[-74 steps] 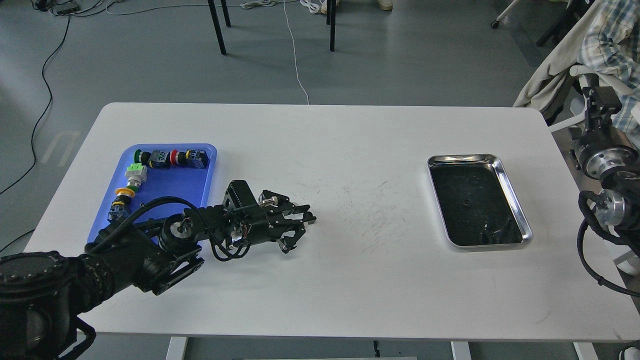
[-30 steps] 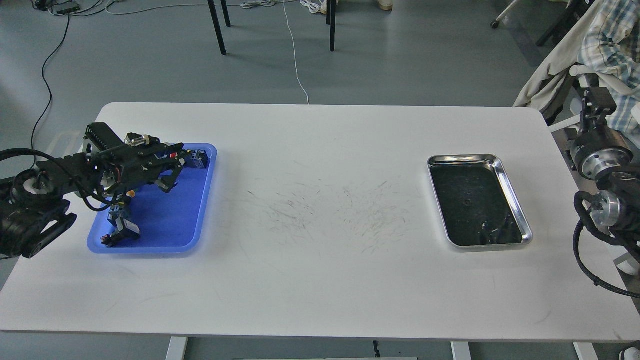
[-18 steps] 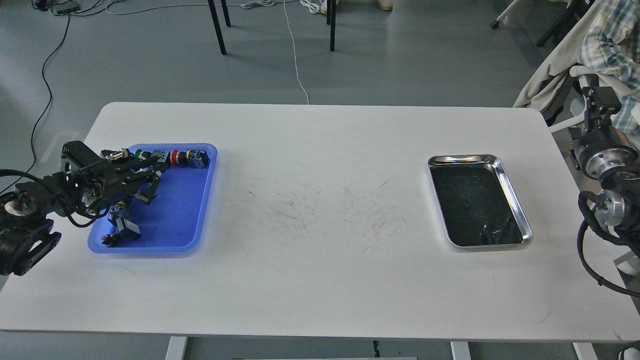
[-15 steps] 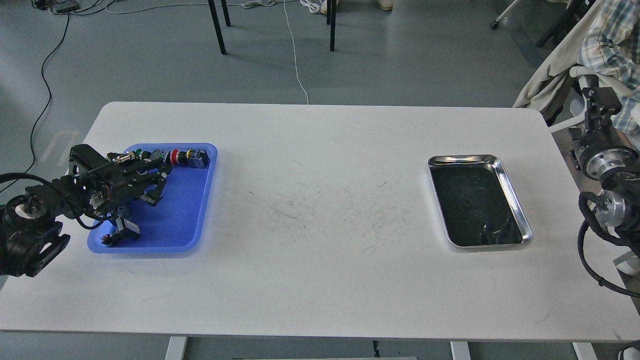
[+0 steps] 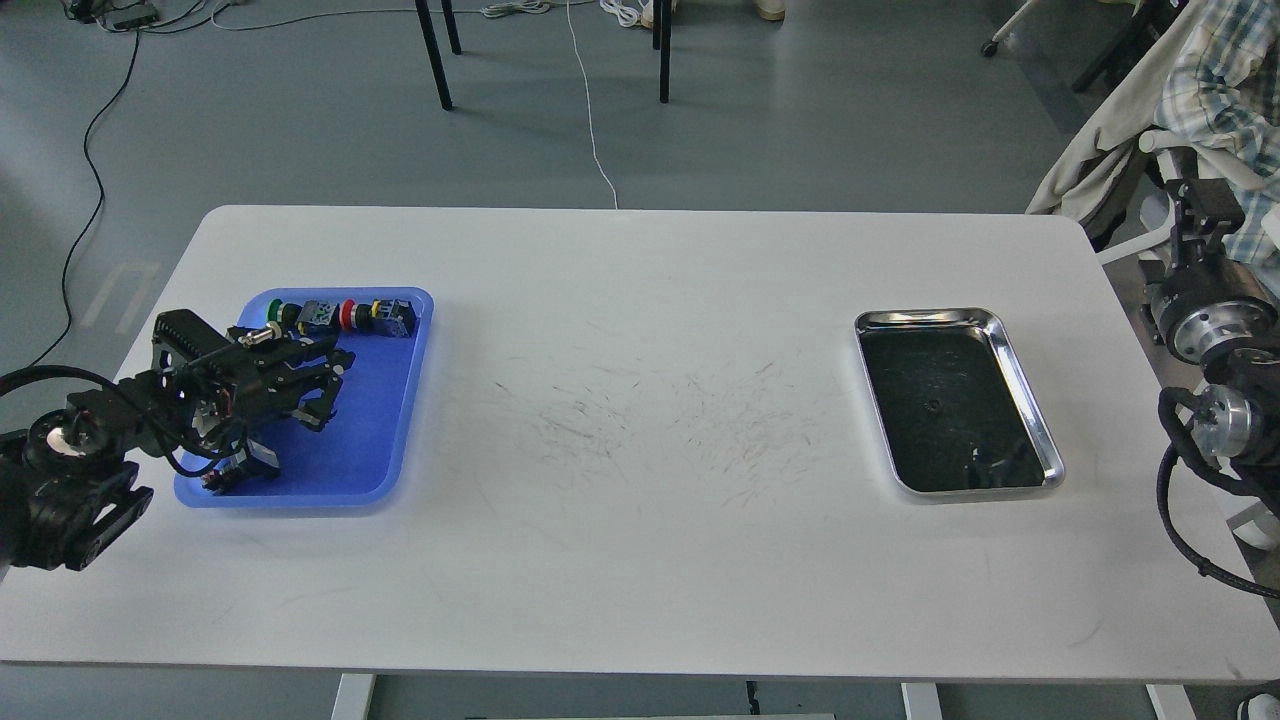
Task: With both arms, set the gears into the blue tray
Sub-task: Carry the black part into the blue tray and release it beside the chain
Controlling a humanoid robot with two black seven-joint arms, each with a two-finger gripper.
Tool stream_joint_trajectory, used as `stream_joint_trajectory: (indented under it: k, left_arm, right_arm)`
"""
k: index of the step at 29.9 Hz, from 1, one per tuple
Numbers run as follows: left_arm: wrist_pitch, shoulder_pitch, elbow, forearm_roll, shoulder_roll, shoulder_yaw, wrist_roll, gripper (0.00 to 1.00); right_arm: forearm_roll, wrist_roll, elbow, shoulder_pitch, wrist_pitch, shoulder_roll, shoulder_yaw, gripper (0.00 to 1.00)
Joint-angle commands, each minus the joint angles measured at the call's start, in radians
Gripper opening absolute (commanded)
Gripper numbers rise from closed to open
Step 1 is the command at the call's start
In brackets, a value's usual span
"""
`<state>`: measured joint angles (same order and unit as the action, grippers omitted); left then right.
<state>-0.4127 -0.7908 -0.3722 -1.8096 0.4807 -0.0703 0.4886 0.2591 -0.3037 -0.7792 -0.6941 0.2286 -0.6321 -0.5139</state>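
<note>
While my left hand [image 5: 325, 385] hovers, fingers set nearly closed, over the blue tray [image 5: 385, 440], one gear [image 5: 932, 405] waits in the steel tray [image 5: 1030, 395]; my right hand must fetch it.

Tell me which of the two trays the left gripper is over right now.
The blue tray at the table's left end. The left gripper hangs over its blue floor, near the push-button switches. The steel tray sits far off at the right end.
</note>
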Motion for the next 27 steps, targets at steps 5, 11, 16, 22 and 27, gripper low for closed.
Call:
stream_joint_trajectory:
  k: [5, 11, 16, 22, 27]
  left_arm:
    - [0.0, 0.007, 0.001, 0.027, -0.008, 0.0, 0.0, 0.24]
    - [0.0, 0.005, 0.001, 0.042, -0.004, 0.001, 0.0, 0.33]
    - [0.0, 0.007, 0.001, 0.085, -0.001, 0.001, 0.0, 0.42]
    - [0.0, 0.007, 0.001, 0.093, 0.001, 0.0, 0.0, 0.43]
    - [0.002, -0.008, 0.003, 0.183, 0.025, 0.007, 0.0, 0.48]
  right_arm:
    - [0.002, 0.0, -0.002, 0.002, 0.0, 0.0, 0.0, 0.96]
    - [0.002, 0.0, -0.002, 0.002, 0.0, 0.0, 0.0, 0.96]
    - [0.002, 0.0, -0.003, 0.002, 0.0, 0.0, 0.0, 0.96]
    - [0.0, 0.0, -0.002, 0.002, 0.0, 0.0, 0.002, 0.96]
    - [0.002, 0.0, -0.003, 0.008, -0.002, 0.0, 0.003, 0.96]
